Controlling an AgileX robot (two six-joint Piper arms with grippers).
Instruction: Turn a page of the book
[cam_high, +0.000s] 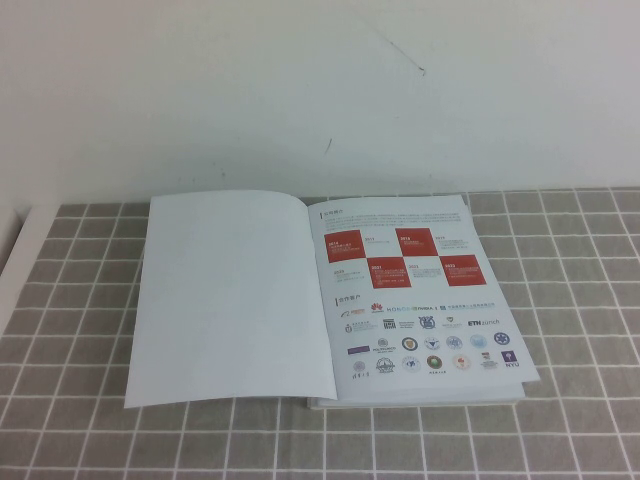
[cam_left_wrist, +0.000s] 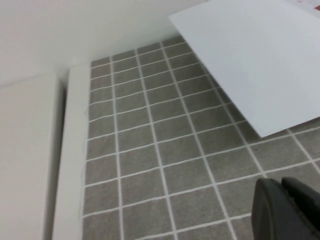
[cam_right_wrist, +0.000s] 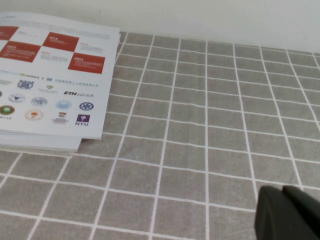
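Lying open on the grey checked cloth (cam_high: 90, 330) that covers the desk, the book (cam_high: 330, 300) shows that the turn looks already made: the page (cam_high: 230, 295) rests blank side up on the robot's left of the spine, while the inner page with red squares and rows of logos (cam_high: 420, 300) faces up on the right. The turned leaf lies almost flat, its outer edge reaching out over bare cloth, which is probably why it stays down and does not spring back.

Neither arm appears in the high view, so both seem pulled clear to leave the book alone. The left gripper (cam_left_wrist: 290, 210) hangs above bare cloth, well apart from the corner of the white leaf that shows in its wrist view; its fingers look pressed together and hold nothing. The right gripper (cam_right_wrist: 290, 215) sits over bare cloth to the right of the book, also well apart from it, with fingers closed and empty.

With the page settled and both grippers back, the task seems essentially finished; little more than keeping clear remains.
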